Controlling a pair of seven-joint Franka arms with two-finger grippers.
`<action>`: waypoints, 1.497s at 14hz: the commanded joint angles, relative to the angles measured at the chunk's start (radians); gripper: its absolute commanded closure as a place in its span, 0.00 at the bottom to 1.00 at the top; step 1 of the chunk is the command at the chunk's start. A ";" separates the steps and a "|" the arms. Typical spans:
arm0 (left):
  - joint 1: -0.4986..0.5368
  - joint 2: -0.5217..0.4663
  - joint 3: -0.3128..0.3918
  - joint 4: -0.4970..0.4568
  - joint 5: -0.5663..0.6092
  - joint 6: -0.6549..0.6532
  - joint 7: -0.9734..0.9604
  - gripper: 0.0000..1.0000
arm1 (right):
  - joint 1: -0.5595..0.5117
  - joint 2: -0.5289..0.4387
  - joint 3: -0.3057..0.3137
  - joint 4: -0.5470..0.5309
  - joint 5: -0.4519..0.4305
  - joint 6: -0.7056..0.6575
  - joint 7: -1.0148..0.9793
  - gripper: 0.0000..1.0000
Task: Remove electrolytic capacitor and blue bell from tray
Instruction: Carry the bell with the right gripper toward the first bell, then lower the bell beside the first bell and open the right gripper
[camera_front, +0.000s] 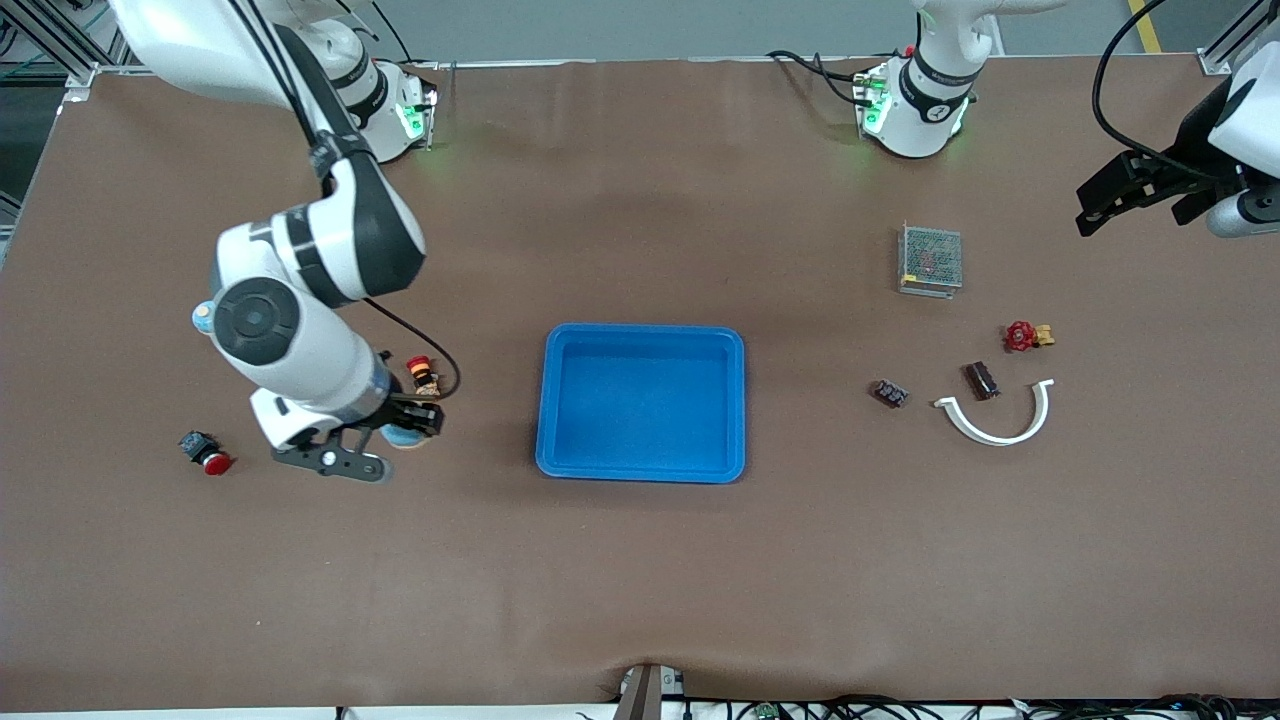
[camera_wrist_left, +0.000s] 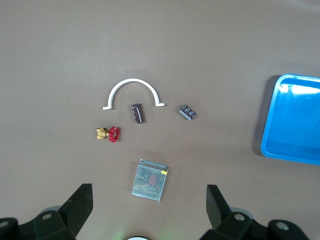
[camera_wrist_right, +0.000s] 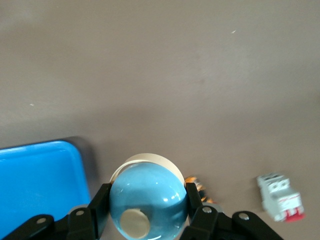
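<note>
The bell (camera_wrist_right: 150, 197), a glossy blue dome with a cream button, sits between the fingers of my right gripper (camera_wrist_right: 147, 195), which is shut on it. In the front view the bell (camera_front: 405, 436) shows under that gripper (camera_front: 400, 430), between the blue tray (camera_front: 640, 470) and the right arm's end of the table. The capacitor (camera_front: 981, 380), a dark cylinder, lies inside a white arc toward the left arm's end, also visible in the left wrist view (camera_wrist_left: 137, 113). My left gripper (camera_front: 1135, 200) waits high over that end, open and empty (camera_wrist_left: 148, 189).
Near the capacitor lie a white arc clamp (camera_front: 1000, 425), a small dark part (camera_front: 889, 393), a red valve (camera_front: 1022, 336) and a metal mesh box (camera_front: 930, 260). By the bell stand an orange indicator (camera_front: 422, 372), a red push button (camera_front: 208, 452) and a white breaker (camera_wrist_right: 280, 197).
</note>
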 joint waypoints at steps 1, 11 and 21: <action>-0.004 -0.011 0.010 -0.004 -0.023 0.006 0.018 0.00 | -0.094 -0.203 0.020 -0.303 -0.004 0.138 -0.149 1.00; -0.007 -0.002 0.005 -0.006 -0.023 0.020 0.018 0.00 | -0.457 -0.356 0.020 -0.727 0.238 0.468 -0.923 1.00; -0.006 -0.001 0.005 -0.007 -0.021 0.020 0.044 0.00 | -0.737 -0.244 0.017 -0.742 0.517 0.468 -1.525 1.00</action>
